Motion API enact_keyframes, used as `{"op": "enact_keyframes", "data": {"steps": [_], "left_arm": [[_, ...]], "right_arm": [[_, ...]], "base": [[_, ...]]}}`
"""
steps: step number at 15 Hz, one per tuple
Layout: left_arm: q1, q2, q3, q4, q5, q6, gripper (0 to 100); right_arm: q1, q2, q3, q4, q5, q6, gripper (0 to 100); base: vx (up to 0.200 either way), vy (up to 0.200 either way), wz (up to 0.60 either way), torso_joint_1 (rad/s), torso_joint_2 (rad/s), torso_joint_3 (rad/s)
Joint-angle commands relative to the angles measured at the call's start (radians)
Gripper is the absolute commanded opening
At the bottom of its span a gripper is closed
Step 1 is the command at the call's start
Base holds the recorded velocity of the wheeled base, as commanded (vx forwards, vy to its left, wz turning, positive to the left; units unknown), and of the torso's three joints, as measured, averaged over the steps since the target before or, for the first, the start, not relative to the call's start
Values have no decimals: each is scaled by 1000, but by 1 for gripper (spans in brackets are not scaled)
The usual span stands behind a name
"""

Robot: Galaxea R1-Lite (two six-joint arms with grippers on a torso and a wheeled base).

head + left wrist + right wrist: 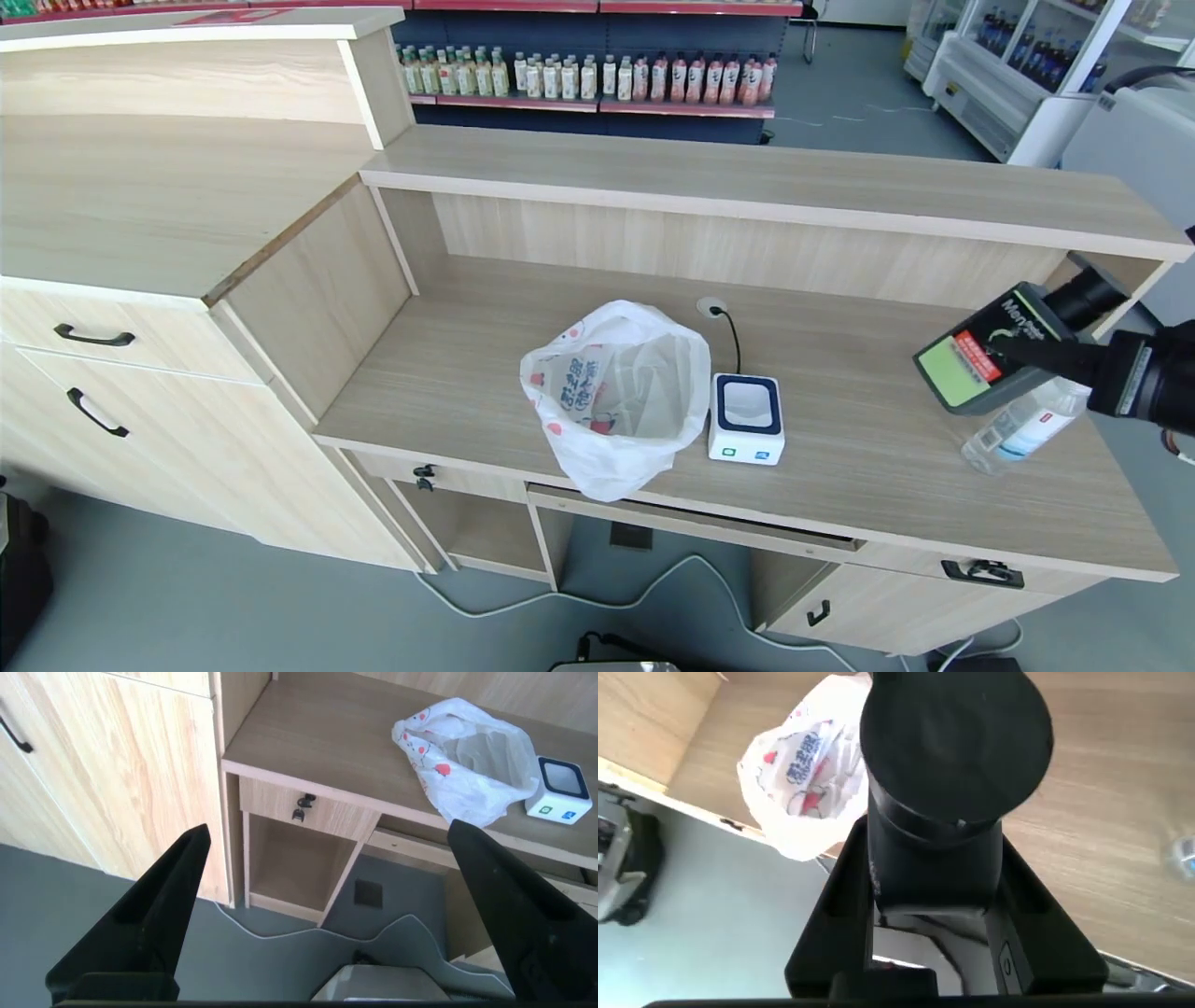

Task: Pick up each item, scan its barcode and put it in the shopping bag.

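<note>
The left gripper [327, 829] hangs high before the wooden counter [868, 448], fingers [159, 905] spread. At the front edge the white plastic shopping bag [616, 392] stands open for items, the white blue-framed scanner [745, 415] just beside. Over the right end the right gripper [1016, 351] clenches a tilted dark green-labelled bottle [962, 369], probably ready for scanning; a clear plastic bottle [1022, 427] stands beneath.

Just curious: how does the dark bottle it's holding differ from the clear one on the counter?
The dark bottle is opaque and black-capped; the clear bottle is see-through. The dark bottle is held in the right gripper; the clear bottle stands on the counter. Both carry labels.
</note>
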Motion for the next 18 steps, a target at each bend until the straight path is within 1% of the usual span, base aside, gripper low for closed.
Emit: {"op": "enact_keyframes", "data": {"steps": [1, 2, 3, 4, 5, 7, 9, 11, 13, 18], "left_arm": [[0, 0, 1, 0, 0, 1, 100], [0, 0, 1, 0, 0, 0, 100], [0, 0, 1, 0, 0, 0, 100], [0, 0, 1, 0, 0, 0, 100], [0, 0, 1, 0, 0, 0, 100], [0, 0, 0, 0, 0, 0, 100], [0, 0, 0, 0, 0, 0, 100], [0, 0, 0, 0, 0, 0, 100], [0, 0, 0, 0, 0, 0, 100], [0, 0, 0, 0, 0, 0, 100]], "right_arm": [[33, 218, -48, -111, -51, 190, 0], [33, 247, -59, -121, -57, 260, 0], [34, 284, -82, -124, -61, 366, 0], [34, 304, -79, -124, -61, 386, 0], [37, 321, -68, -123, -59, 388, 0], [74, 358, -56, -138, -59, 384, 0], [99, 413, -54, -183, -61, 341, 0], [99, 433, -52, -199, -61, 318, 0], [100, 482, -63, -212, -59, 268, 0], [123, 551, -86, -267, -59, 223, 0]], "base": [[0, 0, 0, 0, 0, 0], [0, 0, 0, 0, 0, 0], [0, 0, 0, 0, 0, 0], [0, 0, 0, 0, 0, 0], [0, 0, 0, 0, 0, 0], [0, 0, 0, 0, 0, 0], [0, 0, 0, 0, 0, 0], [0, 0, 0, 0, 0, 0], [0, 0, 0, 0, 0, 0], [0, 0, 0, 0, 0, 0]]}}
